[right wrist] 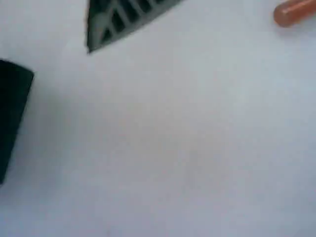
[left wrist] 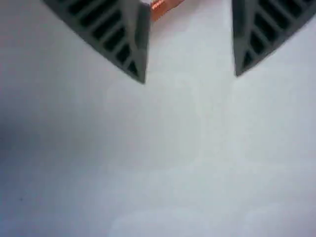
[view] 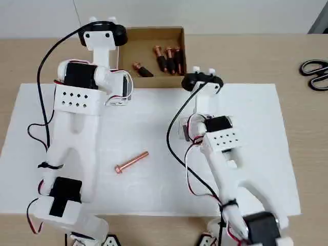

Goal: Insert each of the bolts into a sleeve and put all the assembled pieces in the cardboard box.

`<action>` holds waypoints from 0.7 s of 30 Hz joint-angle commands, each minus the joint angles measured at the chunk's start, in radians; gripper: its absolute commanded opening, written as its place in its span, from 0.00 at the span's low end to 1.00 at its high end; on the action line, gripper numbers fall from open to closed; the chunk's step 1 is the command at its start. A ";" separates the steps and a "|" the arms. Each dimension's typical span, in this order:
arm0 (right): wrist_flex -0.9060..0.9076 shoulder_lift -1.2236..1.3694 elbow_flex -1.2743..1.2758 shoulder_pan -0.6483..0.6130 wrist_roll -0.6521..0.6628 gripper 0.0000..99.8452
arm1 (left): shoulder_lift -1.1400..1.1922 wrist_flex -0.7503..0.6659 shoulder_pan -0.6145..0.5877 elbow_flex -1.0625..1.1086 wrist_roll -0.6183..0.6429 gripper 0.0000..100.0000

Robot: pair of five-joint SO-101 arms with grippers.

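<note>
A lone copper bolt (view: 132, 162) lies on the white paper (view: 154, 189) between the two arms. The cardboard box (view: 180, 36) at the back holds several copper bolts in black sleeves (view: 169, 59). My left gripper (left wrist: 189, 76) hangs open just above the paper, nothing between its fingers, with the bolt (left wrist: 165, 7) well away from the tips. The right gripper (view: 185, 131) sits low under its arm. One of its fingers (right wrist: 106, 27) shows over bare paper with nothing against it. A black sleeve-like shape (right wrist: 11, 118) lies to one side and a bolt end (right wrist: 294, 12) to the other.
Scissors (view: 315, 74) lie on the wooden table at the far right, off the paper. Both arms' cables loop over the paper. Bare paper stretches between the arms and to the right of the right arm.
</note>
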 commanded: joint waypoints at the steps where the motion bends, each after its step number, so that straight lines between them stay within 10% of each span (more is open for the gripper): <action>1: -0.044 0.058 -0.054 -0.001 -0.006 0.24 | -0.046 0.011 -0.005 -0.002 -0.005 0.11; 21: -0.042 0.372 -0.321 0.002 -0.005 0.21 | -0.046 0.011 -0.005 -0.001 -0.005 0.11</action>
